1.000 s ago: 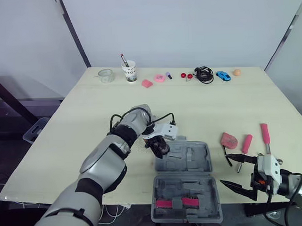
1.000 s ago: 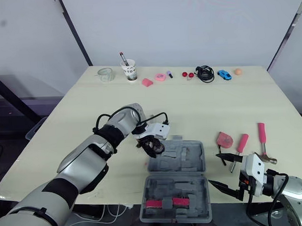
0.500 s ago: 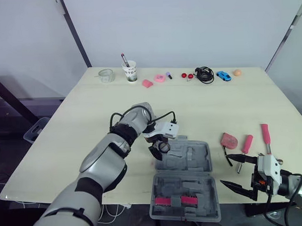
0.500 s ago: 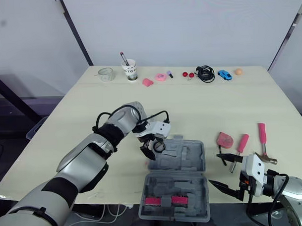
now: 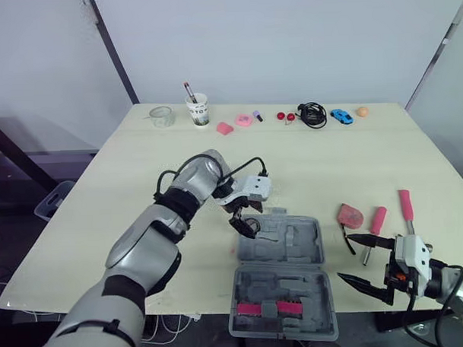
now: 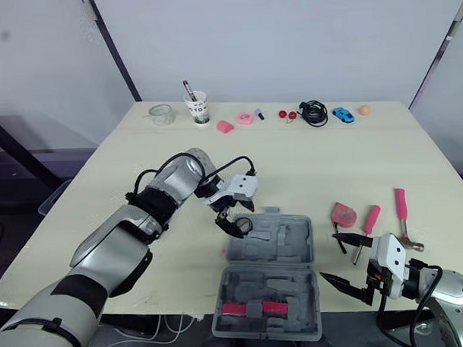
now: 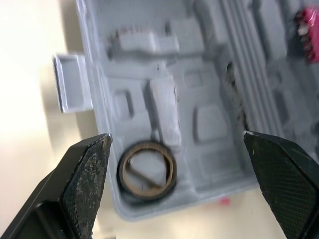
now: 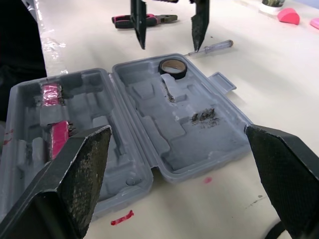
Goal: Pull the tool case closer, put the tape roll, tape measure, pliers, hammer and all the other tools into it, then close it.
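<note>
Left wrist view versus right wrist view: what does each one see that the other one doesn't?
Left wrist view: nothing extra, just a closer look down into one half of the tool case. Right wrist view: the whole open case, a pink-handled tool and a screwdriver on the table beyond it, plus the open right gripper. Both: the tape roll in its corner pocket, the latch tab, and the open left gripper above the roll.

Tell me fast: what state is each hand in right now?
Left hand: open, empty, above the tape roll in the case.
Right hand: open, empty.
</note>
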`<state>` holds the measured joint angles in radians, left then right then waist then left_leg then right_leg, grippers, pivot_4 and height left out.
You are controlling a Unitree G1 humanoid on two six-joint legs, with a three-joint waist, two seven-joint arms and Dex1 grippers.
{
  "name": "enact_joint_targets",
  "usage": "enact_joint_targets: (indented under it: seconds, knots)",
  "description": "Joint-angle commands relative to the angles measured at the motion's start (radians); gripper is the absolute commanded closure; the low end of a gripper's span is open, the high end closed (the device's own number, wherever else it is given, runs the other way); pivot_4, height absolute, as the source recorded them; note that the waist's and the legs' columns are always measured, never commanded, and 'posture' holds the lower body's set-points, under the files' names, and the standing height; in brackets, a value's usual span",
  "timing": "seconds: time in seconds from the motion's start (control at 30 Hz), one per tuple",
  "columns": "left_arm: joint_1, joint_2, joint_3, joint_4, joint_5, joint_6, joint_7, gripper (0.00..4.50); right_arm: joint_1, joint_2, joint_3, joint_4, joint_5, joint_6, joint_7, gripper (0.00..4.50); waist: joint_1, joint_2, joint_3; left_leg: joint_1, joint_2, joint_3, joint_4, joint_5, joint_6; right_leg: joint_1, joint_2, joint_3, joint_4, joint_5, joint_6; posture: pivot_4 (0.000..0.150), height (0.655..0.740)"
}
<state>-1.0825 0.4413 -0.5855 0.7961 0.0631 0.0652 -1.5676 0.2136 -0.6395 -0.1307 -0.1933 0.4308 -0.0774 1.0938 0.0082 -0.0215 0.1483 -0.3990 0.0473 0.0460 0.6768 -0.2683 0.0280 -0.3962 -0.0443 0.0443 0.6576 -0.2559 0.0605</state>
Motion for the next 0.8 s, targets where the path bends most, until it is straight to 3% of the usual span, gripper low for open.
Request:
enact_joint_targets:
  seconds: [0.03, 0.23, 0.33, 0.43, 0.63, 0.7, 0.77, 0.8]
  knots:
    - [0.039, 0.013, 0.114, -0.024, -0.083, -0.022, -0.046, 0.04, -0.001, 0.004, -0.025, -0.03, 0.022, -0.009, -0.014, 0.0, 0.002, 0.0, 0.0, 0.0, 0.0, 0.0, 0.0, 0.0, 0.0, 0.0, 0.0, 0.0, 0.0, 0.0, 0.0, 0.15, 0.74]
    - [0.112, 0.02, 0.229, 0.011, -0.146, -0.069, -0.021, 0.04, -0.001, 0.006, -0.027, -0.034, 0.021, -0.011, -0.03, 0.0, 0.003, 0.0, 0.0, 0.0, 0.0, 0.0, 0.0, 0.0, 0.0, 0.0, 0.0, 0.0, 0.0, 0.0, 0.0, 0.15, 0.74]
    - [0.149, 0.007, 0.307, 0.056, -0.186, -0.121, 0.009, 0.88, 0.001, 0.011, -0.023, -0.036, 0.018, -0.015, -0.039, 0.0, 0.004, 0.0, 0.0, 0.0, 0.0, 0.0, 0.0, 0.0, 0.0, 0.0, 0.0, 0.0, 0.0, 0.0, 0.0, 0.15, 0.74]
    - [0.161, 0.0, 0.349, 0.105, -0.193, -0.156, 0.019, 2.32, -0.001, 0.018, -0.018, -0.04, 0.013, -0.016, -0.049, 0.0, 0.004, 0.0, 0.0, 0.0, 0.0, 0.0, 0.0, 0.0, 0.0, 0.0, 0.0, 0.0, 0.0, 0.0, 0.0, 0.15, 0.74]
    - [0.167, -0.003, 0.376, 0.176, -0.179, -0.197, -0.001, 2.32, -0.001, 0.028, -0.007, -0.042, 0.004, -0.022, -0.06, 0.0, 0.004, 0.0, 0.0, 0.0, 0.0, 0.0, 0.0, 0.0, 0.0, 0.0, 0.0, 0.0, 0.0, 0.0, 0.0, 0.15, 0.74]
    - [0.159, -0.007, 0.385, 0.197, -0.178, -0.207, 0.005, 2.87, 0.0, 0.034, -0.005, -0.043, 0.001, -0.024, -0.065, 0.0, 0.004, 0.0, 0.0, 0.0, 0.0, 0.0, 0.0, 0.0, 0.0, 0.0, 0.0, 0.0, 0.0, 0.0, 0.0, 0.15, 0.74]
    - [0.153, -0.01, 0.389, 0.216, -0.175, -0.216, 0.007, 2.87, 0.003, 0.038, -0.001, -0.044, -0.004, -0.027, -0.069, 0.0, 0.004, 0.0, 0.0, 0.0, 0.0, 0.0, 0.0, 0.0, 0.0, 0.0, 0.0, 0.0, 0.0, 0.0, 0.0, 0.15, 0.74]
    - [0.151, -0.011, 0.391, 0.225, -0.171, -0.221, 0.011, 3.24, 0.004, 0.04, 0.001, -0.045, -0.006, -0.029, -0.071, 0.0, 0.004, 0.0, 0.0, 0.0, 0.0, 0.0, 0.0, 0.0, 0.0, 0.0, 0.0, 0.0, 0.0, 0.0, 0.0, 0.15, 0.74]
